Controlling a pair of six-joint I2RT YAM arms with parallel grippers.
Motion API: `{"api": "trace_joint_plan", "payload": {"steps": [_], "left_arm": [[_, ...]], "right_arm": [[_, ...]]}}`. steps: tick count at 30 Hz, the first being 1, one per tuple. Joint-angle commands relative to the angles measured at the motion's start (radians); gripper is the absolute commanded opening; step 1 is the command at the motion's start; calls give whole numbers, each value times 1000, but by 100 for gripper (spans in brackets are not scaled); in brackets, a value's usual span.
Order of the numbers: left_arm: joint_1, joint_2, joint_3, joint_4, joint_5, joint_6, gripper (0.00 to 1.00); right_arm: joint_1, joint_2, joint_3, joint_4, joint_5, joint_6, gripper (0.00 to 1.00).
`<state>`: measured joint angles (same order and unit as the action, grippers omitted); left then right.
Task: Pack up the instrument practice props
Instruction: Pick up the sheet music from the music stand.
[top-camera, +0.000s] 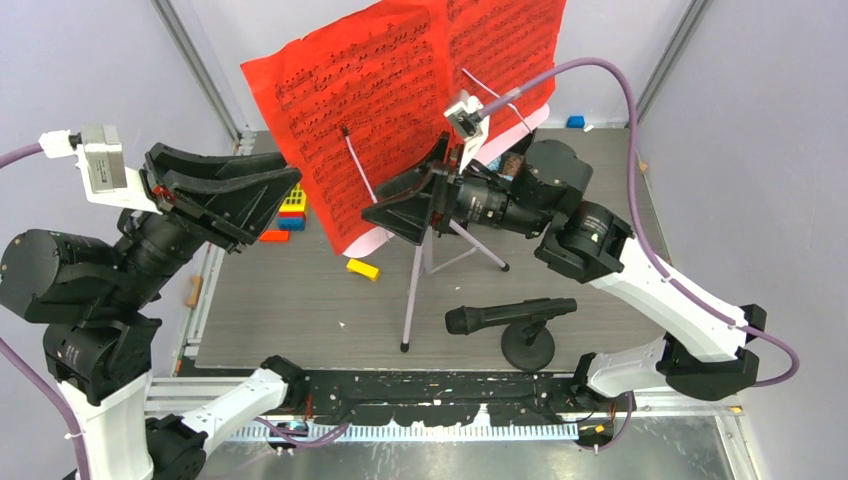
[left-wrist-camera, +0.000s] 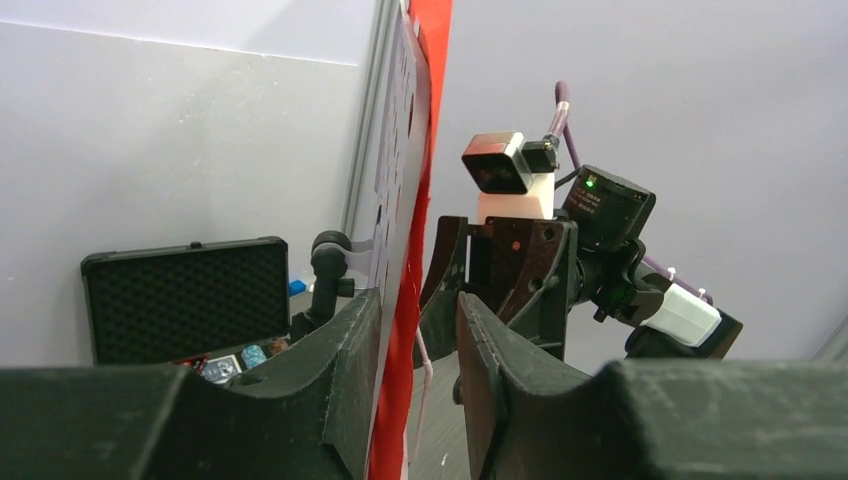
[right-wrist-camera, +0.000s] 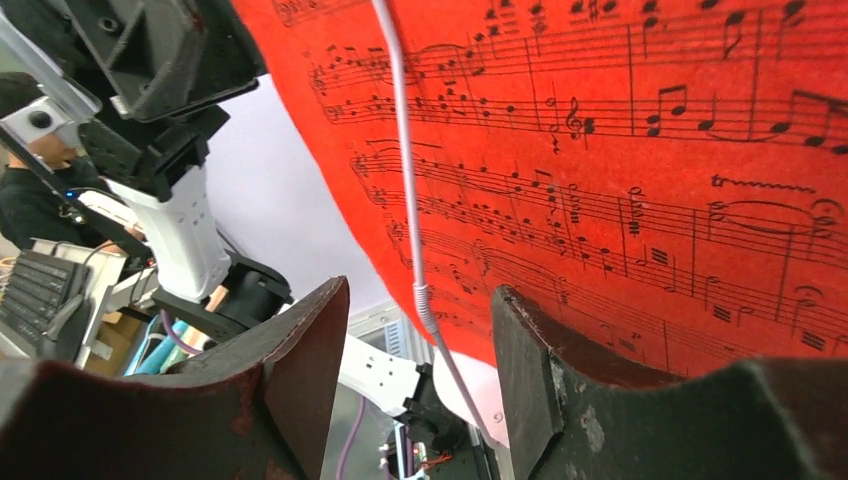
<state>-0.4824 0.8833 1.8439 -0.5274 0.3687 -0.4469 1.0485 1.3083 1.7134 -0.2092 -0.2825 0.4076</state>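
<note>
1. The red sheet-music pages (top-camera: 390, 90) stand upright on the white music rack (left-wrist-camera: 395, 150). The rack is up on its tripod legs (top-camera: 415, 290) near the middle of the worktop (top-camera: 300, 320). The step in hand looks like taking the pages off the rack.
2. The left gripper (left-wrist-camera: 418, 305) straddles the side edge of the pages and the rack. Its jaws are partly open and have not clamped: the pages lie against one finger, and a gap shows at the other. Before closing, it should make sure only paper sits between the fingers; pinching the rack as well would drag the whole stand.
3. The right gripper (right-wrist-camera: 420, 295) is open and holds nothing. The thin wire page holder (right-wrist-camera: 403, 180) runs down between its fingers, in front of the pages. That wire probably pins the pages, so it should be swung or lifted clear before the paper is pulled.
4. The pull should be sideways and slow, along the face of the rack. The paper is thin and will likely tear or crumple if it snags.
5. The tripod looks light and top-heavy, so any push may tip it toward the microphone (top-camera: 510, 315) lying on its round base nearby.
</note>
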Motion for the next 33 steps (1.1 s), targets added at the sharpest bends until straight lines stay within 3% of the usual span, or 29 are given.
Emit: {"api": "trace_joint_plan", "payload": {"steps": [1,9,23,24,26,30,33], "left_arm": [[5,-7,-17,39,30,-16,35],[5,-1,-36,73,48,-40,30],[5,6,-52,131,79,-91,27],[5,8,-53,134,81,-95,30],[5,11,-54,135,79,-94,47],[5,-7,-70,135,44,-73,60],[5,-48,-93,124,-30,-41,62]], "right_arm": [[17,13,42,22,77,-47,59],[21,17,27,63,88,-50,56],[25,12,19,140,1,-9,31],[25,11,17,140,2,-12,28],[25,12,14,142,7,-14,22],[25,10,3,144,18,-14,16],[25,9,-2,147,33,-19,15]]}}
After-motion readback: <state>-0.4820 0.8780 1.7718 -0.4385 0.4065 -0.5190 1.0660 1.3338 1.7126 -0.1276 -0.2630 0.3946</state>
